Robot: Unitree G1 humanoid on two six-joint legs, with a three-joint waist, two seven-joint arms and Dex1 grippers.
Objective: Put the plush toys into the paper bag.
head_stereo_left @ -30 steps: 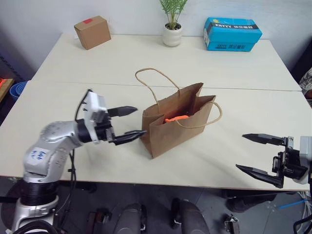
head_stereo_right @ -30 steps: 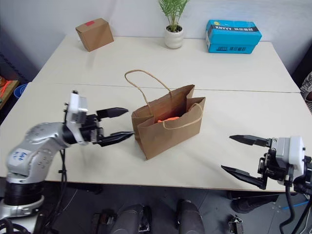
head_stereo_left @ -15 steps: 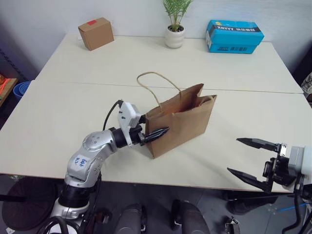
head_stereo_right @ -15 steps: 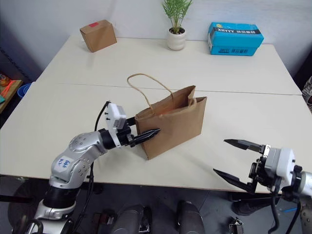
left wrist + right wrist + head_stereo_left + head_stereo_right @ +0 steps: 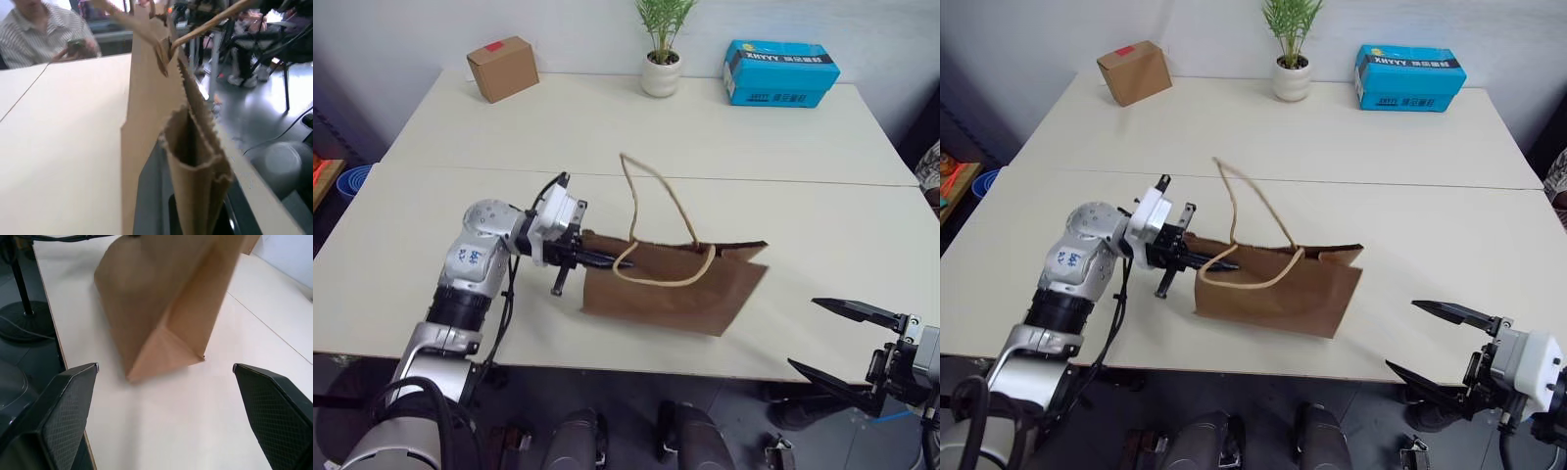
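**Bag held up by the left grip**

A second ago the paper bag point(image 5: 675, 284) stood upright with my left gripper point(image 5: 592, 259) spread beside it. Now those fingers are pinched on its rim and the bag hangs from them, a little tilted. Right gripper point(image 5: 847, 343) stays spread, well apart. I cannot see the plush toys.

Paper bag point(image 5: 675, 289): matt brown kraft paper w/ serrated top edge, twisted-cord handles point(image 5: 658, 201). Table point(image 5: 783, 137): smooth matt cream top. Right gripper point(image 5: 161, 416) fingers point(image 5: 58, 406): black plastic, cross-hatch textured.
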